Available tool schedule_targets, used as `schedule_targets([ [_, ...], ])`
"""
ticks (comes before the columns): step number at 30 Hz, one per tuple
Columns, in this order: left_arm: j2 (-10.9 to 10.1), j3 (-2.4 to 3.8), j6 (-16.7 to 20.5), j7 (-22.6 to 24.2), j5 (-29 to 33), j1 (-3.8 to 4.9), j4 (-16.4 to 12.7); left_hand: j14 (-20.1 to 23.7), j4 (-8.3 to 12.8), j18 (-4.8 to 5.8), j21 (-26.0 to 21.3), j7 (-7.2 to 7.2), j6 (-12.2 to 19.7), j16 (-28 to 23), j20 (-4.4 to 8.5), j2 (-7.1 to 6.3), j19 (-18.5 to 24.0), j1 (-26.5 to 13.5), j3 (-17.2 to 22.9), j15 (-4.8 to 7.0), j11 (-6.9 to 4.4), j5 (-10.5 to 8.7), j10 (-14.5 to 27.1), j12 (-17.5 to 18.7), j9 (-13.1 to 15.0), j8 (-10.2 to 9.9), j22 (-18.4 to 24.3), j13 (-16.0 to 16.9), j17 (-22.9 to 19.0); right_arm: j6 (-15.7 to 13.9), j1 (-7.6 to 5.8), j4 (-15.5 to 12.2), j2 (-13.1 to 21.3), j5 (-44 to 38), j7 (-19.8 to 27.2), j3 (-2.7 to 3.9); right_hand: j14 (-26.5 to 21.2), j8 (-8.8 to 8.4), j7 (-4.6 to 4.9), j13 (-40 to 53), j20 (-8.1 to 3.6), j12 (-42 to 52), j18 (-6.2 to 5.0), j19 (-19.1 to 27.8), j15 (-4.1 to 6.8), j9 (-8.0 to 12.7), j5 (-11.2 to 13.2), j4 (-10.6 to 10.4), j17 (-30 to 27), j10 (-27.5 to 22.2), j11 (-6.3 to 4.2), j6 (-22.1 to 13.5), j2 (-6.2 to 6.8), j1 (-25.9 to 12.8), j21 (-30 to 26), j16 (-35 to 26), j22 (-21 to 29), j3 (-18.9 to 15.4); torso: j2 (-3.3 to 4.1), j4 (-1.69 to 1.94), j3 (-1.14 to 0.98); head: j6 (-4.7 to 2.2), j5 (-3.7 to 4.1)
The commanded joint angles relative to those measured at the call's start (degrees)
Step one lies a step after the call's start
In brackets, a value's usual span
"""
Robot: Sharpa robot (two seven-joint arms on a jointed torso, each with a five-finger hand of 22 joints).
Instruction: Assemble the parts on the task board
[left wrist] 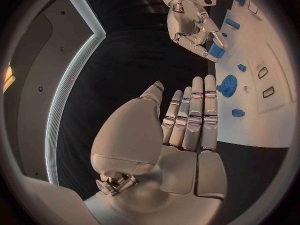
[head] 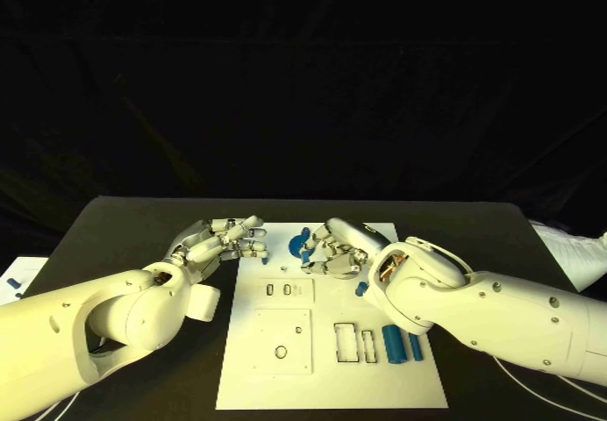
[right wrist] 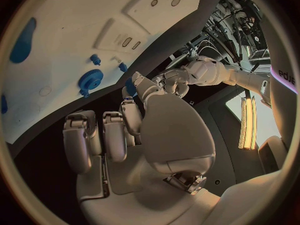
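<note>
The white task board (head: 332, 386) lies in the middle of the black table. My right hand (head: 339, 250) hovers over the board's far end and pinches a small blue part (left wrist: 217, 50), which also shows at its fingertips (right wrist: 129, 87). A blue gear (left wrist: 226, 85) stands on the board beside that hand, with small blue pegs (left wrist: 237, 113) near it. My left hand (head: 225, 239) is at the board's far left edge, fingers stretched out straight (left wrist: 195, 117), holding nothing. Two long blue parts (head: 394, 343) lie at the board's near right.
The board carries raised white blocks with slots and holes (head: 283, 340) near its middle and front. Another small blue part (head: 362, 288) lies by my right forearm. A white box (head: 16, 279) sits off the table's left edge. Black tabletop (head: 139, 228) surrounds the board.
</note>
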State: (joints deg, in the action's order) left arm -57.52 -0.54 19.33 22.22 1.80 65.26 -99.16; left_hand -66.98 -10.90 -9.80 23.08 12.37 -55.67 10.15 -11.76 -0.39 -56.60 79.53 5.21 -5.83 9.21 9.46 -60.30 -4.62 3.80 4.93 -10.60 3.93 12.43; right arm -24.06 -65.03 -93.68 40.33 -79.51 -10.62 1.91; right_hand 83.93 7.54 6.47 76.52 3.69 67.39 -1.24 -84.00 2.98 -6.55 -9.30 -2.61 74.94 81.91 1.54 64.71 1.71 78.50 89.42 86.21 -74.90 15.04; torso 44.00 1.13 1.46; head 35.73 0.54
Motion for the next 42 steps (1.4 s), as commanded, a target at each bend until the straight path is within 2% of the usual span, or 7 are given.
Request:
schedule_targets([
  [1,0.33,0.01,-0.53,1.01,1.01,0.02,0.09,-0.55,0.48,-0.56,0.17,0.18,-0.14,-0.33,-0.08,0.4,-0.21,0.32,-0.04,-0.03,0.06,-0.34,-0.15,0.38,-0.05,-0.22,-0.08,-0.08,0.08,3.15,0.6,0.44,-1.56,-7.03,-5.44,-0.29,4.62,0.06,-1.59,-0.33,-0.49,-0.27,0.95,-5.14,0.43,-1.01,-0.2,-0.19,8.27,1.06,-1.32,1.31,-1.51,0.76,0.08,-0.18,-14.04,0.01,-0.52,0.18,0.44,0.51,-0.3],
  [5,0.47,0.0,-0.48,1.04,1.22,0.02,0.13,-0.55,0.48,-0.56,0.17,0.18,-0.14,-0.33,-0.08,0.4,-0.21,0.32,-0.04,-0.03,0.06,-0.34,-0.15,0.38,-0.05,-0.22,-0.08,-0.08,0.08,4.4,1.62,1.24,-3.55,-9.69,-6.43,-0.58,4.58,-0.09,-1.52,-0.43,-0.49,-0.52,0.93,-5.07,0.4,-1.03,-0.31,-0.2,8.09,0.97,-1.26,1.17,-1.11,0.37,0.04,-0.31,-13.96,-0.19,-0.64,0.18,0.62,0.74,-0.57],
  [13,0.63,0.0,-0.49,1.03,1.35,0.01,-0.02,-0.55,0.48,-0.56,0.17,0.18,-0.14,-0.33,-0.08,0.4,-0.21,0.32,-0.04,-0.03,0.06,-0.34,-0.15,0.38,-0.05,-0.22,-0.08,-0.08,0.08,5.8,2.95,2.36,-5.5,-13.05,-7.53,-0.88,4.59,-0.22,-1.47,-0.37,-0.48,-0.44,0.93,-5.08,0.37,-1.02,-0.48,-0.25,8.14,1.0,-1.22,1.07,-0.94,0.12,0.04,-0.29,-13.96,-0.29,-0.53,0.21,0.56,0.94,-0.84],
  [23,0.67,-0.01,-0.57,1.01,1.36,0.01,-0.3,-0.55,0.48,-0.56,0.17,0.18,-0.14,-0.33,-0.08,0.4,-0.21,0.32,-0.04,-0.03,0.06,-0.34,-0.15,0.38,-0.05,-0.22,-0.08,-0.08,0.08,6.95,3.55,3.7,-6.75,-15.18,-8.9,-1.2,4.6,-0.25,-1.46,-0.3,-0.46,-0.36,0.94,-5.09,0.35,-1.05,-0.53,-0.36,8.17,1.04,-1.2,1.11,-0.82,-0.17,0.04,-0.28,-13.98,-0.39,-0.4,0.2,0.39,1.31,-0.92],
  [28,0.78,-0.01,-0.63,0.97,1.36,0.01,-0.23,-0.52,0.58,-0.56,0.16,0.18,-0.18,-0.4,-0.09,0.45,-0.16,0.4,-0.01,-0.04,0.06,-0.36,-0.19,0.4,-0.04,-0.24,-0.08,-0.07,0.13,7.24,3.66,4.02,-7.08,-16.09,-9.56,-1.23,4.6,-0.26,-1.46,-0.28,-0.46,-0.33,0.94,-5.1,0.34,-1.06,-0.55,-0.38,8.16,1.05,-1.2,1.12,-0.79,-0.23,0.05,-0.29,-13.99,-0.42,-0.44,0.29,0.39,1.55,-0.89],
  [35,0.82,-0.01,-0.71,0.92,1.36,0.01,-0.2,-0.52,0.58,-0.56,0.16,0.18,-0.18,-0.4,-0.09,0.45,-0.16,0.4,-0.01,-0.04,0.06,-0.36,-0.19,0.4,-0.04,-0.24,-0.08,-0.07,0.13,8.58,3.73,4.23,-7.02,-17.05,-10.64,-1.26,4.61,-0.29,-1.47,-0.29,-0.45,-0.37,0.93,-5.07,0.34,-1.08,-0.59,-0.44,8.19,1.05,-1.2,1.16,-0.65,-0.44,0.03,-0.27,-13.96,-0.51,-0.47,0.13,0.39,1.81,-1.03],
  [42,0.83,-0.01,-0.85,0.83,1.37,0.01,-0.16,-0.52,0.59,-0.56,0.16,0.22,-0.19,-0.43,-0.09,0.44,-0.15,0.39,-0.03,-0.04,0.07,-0.37,-0.2,0.42,-0.04,-0.26,-0.08,-0.07,0.15,9.33,3.83,4.2,-6.86,-18.51,-12.36,-1.26,4.61,-0.41,-1.45,-0.29,-0.43,-0.43,0.93,-5.07,0.32,-1.11,-0.63,-0.65,8.15,1.05,-1.19,1.16,-0.32,-0.96,0.03,-0.32,-13.96,-0.76,-0.49,0.26,0.4,1.84,-0.94],
])
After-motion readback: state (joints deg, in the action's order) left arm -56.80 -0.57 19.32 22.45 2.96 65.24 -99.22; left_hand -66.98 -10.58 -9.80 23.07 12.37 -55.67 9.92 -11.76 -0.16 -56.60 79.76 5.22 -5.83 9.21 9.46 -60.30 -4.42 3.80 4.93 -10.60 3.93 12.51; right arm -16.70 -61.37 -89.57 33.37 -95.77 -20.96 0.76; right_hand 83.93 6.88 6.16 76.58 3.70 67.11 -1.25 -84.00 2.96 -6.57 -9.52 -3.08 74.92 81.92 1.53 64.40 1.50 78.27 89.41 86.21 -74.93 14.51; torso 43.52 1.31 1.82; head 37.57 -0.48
